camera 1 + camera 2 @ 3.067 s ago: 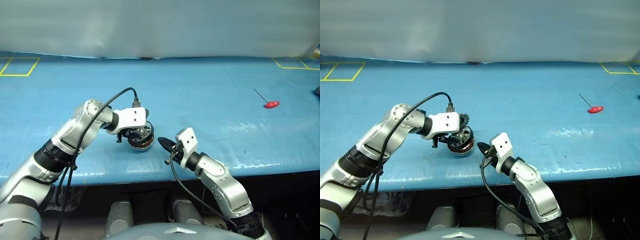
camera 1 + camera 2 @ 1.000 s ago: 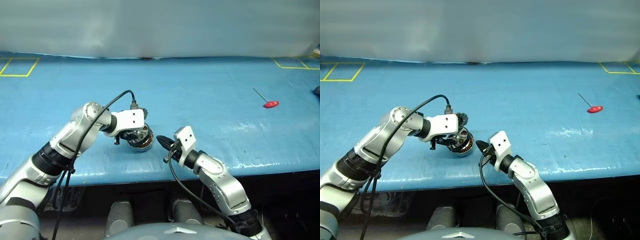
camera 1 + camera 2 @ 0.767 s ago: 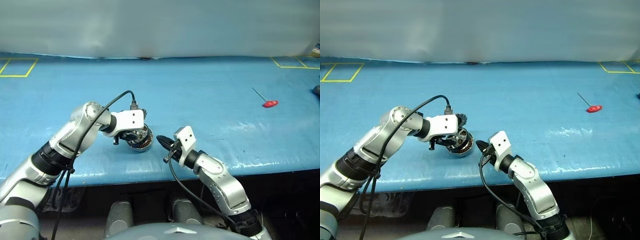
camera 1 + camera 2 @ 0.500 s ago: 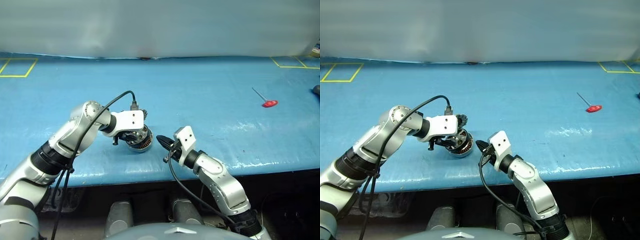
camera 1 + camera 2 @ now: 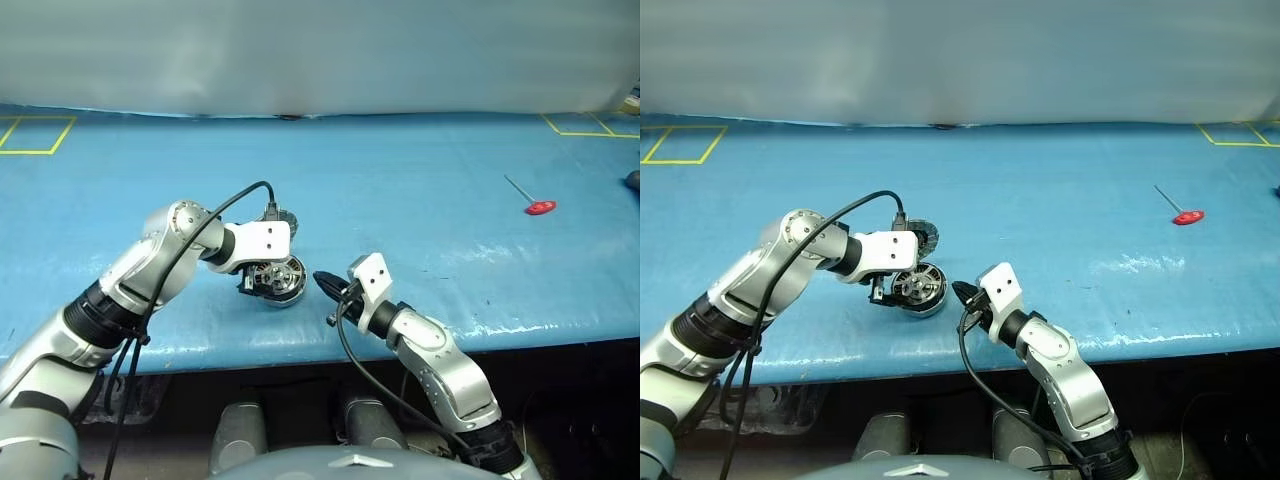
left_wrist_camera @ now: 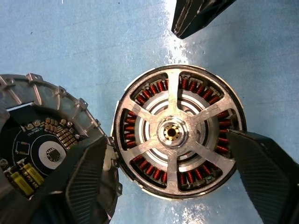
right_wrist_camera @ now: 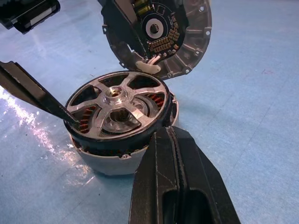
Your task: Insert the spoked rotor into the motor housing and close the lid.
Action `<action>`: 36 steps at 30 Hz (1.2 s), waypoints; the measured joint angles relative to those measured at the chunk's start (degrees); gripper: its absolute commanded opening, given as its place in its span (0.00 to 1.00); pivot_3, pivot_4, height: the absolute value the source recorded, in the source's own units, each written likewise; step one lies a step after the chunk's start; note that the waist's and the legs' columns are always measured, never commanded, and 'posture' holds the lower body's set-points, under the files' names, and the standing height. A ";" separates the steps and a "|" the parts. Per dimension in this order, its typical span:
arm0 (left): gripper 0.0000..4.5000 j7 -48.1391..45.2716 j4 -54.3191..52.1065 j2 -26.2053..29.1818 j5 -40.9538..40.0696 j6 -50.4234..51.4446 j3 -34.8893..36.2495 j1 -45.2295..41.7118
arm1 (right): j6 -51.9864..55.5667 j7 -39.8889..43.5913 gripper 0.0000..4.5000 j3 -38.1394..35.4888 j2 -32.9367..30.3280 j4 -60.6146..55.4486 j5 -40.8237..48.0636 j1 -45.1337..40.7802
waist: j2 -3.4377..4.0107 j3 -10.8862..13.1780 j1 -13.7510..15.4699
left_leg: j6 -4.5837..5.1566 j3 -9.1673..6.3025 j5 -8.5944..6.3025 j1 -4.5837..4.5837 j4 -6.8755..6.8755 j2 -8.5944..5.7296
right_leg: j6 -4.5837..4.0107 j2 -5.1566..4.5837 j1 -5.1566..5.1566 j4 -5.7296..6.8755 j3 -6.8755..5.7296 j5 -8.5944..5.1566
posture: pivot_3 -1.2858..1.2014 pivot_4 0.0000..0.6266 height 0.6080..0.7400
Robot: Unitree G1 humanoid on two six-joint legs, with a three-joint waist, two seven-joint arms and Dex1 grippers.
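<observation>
Since a second ago, left gripper (image 6: 173, 154) is standing spread wide where it was narrower around the work; spoked rotor (image 6: 175, 133) is now lying uncovered, seated in the mouth of the motor housing (image 7: 117, 161).

Item, left gripper: its two black fingers (image 6: 86, 179) are straddling the housing, one on each side of the rim, apparently holding nothing.

Item, right gripper (image 7: 175, 158): fingers are pressing together, empty, pointing level at the housing's near wall; whether the tip is touching the wall cannot be told.

Item, spoked rotor: silver spokes and bright hub are facing up, copper coils showing through the gaps between spokes. It is looking level in the housing, though its full depth cannot be judged.

Item, lid (image 7: 163, 37): it is standing open, hinged at the housing's far edge and tilting back, its circuit-board face turned toward the rotor.

Item, blue table (image 5: 420, 190): it is carrying the assembly near the front edge; a red-handled tool (image 5: 535, 203) is lying well apart on the right.

Step in hand, as judged: rotor insertion is appearing done, lid closing is remaining. To do it well:
- be keeping the shut right tip against the housing as a brace;
- be bringing a left finger behind the lid's upper rim, not onto the board;
- be swinging it over the hinge slowly, then pressing flat at centre.
</observation>
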 measured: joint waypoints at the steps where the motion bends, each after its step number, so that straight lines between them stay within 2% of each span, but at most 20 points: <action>1: 1.00 -0.08 0.00 -0.02 -0.02 -0.02 -0.06 0.02 | 0.00 -0.01 0.00 0.00 -0.02 0.00 0.00 0.01 | 0.00 0.00 0.01 | 0.00 0.00 0.00 0.00 0.00 0.00 | 0.00 0.00 0.00 0.00 0.00 0.00 | 0.52 0.24 1.00; 7: 1.00 0.40 -0.38 -1.07 -1.24 0.23 0.26 0.16 | 0.01 -0.05 0.00 -0.02 -0.34 0.00 0.01 0.02 | 0.00 0.00 0.06 | 0.00 0.00 0.00 0.00 0.03 0.00 | 0.00 0.00 0.01 0.00 0.00 0.00 | 0.52 0.24 1.00; 13: 1.00 2.06 -3.88 -1.15 -4.73 2.47 4.19 3.45 | 0.05 -0.10 0.00 -0.61 -0.88 -0.06 0.02 -0.03 | 0.00 0.00 -0.05 | 0.00 0.00 0.00 0.00 0.01 0.01 | 0.00 0.01 0.00 0.00 0.02 0.00 | 0.52 0.24 1.00; 16: 0.88 3.88 -6.97 -1.35 -7.36 4.04 7.80 7.55 | 0.16 -0.08 0.00 -0.82 -1.11 -0.19 0.04 -0.16 | 0.01 0.00 -0.08 | 0.00 0.00 0.00 0.02 0.00 0.01 | 0.00 0.01 0.01 0.00 0.02 0.00 | 0.52 0.24 1.00; 21: 0.51 8.16 -11.05 -2.31 -11.64 7.25 13.05 15.29 | 0.58 0.14 0.00 -1.09 -1.80 -0.58 0.08 -1.35 | 0.01 0.00 -0.07 | 0.00 0.00 0.00 0.03 0.02 0.02 | 0.01 0.01 0.03 0.00 0.03 0.01 | 0.52 0.24 1.00; 28: 0.01 16.92 -17.61 -7.95 -17.07 7.94 22.50 28.03 | 1.95 0.09 0.00 -1.42 -2.22 -0.84 -0.32 -5.36 | 0.01 0.00 -0.12 | 0.00 0.05 0.00 0.06 0.00 0.02 | 0.01 -0.02 0.03 0.00 0.06 0.01 | 0.52 0.24 1.00; 30: 0.01 19.79 -19.24 -10.69 -18.13 4.93 24.95 33.15 | 2.92 -0.21 0.00 -1.12 -1.97 -0.56 -0.71 -7.12 | 0.00 0.00 -0.30 | 0.00 0.06 0.00 0.08 -0.02 0.02 | 0.01 -0.01 0.03 0.00 0.08 0.01 | 0.52 0.24 1.00; 33: 0.01 26.13 -21.63 -18.17 -18.84 -1.81 28.70 42.74 | 4.90 -0.90 0.00 0.37 -1.10 0.58 -2.14 -10.30 | -0.01 -0.02 -0.34 | 0.00 0.14 0.00 0.14 -0.05 0.03 | 0.02 -0.03 0.04 0.00 0.16 0.03 | 0.52 0.24 1.00; 36: 0.01 29.12 -22.40 -20.17 -18.42 -7.18 30.34 48.26 | 6.30 -0.98 0.00 1.96 0.18 1.61 -2.69 -12.44 | 0.03 -0.03 -0.16 | 0.00 0.21 0.00 0.24 -0.07 0.05 | 0.02 -0.03 0.07 0.01 0.19 0.03 | 0.52 0.24 1.00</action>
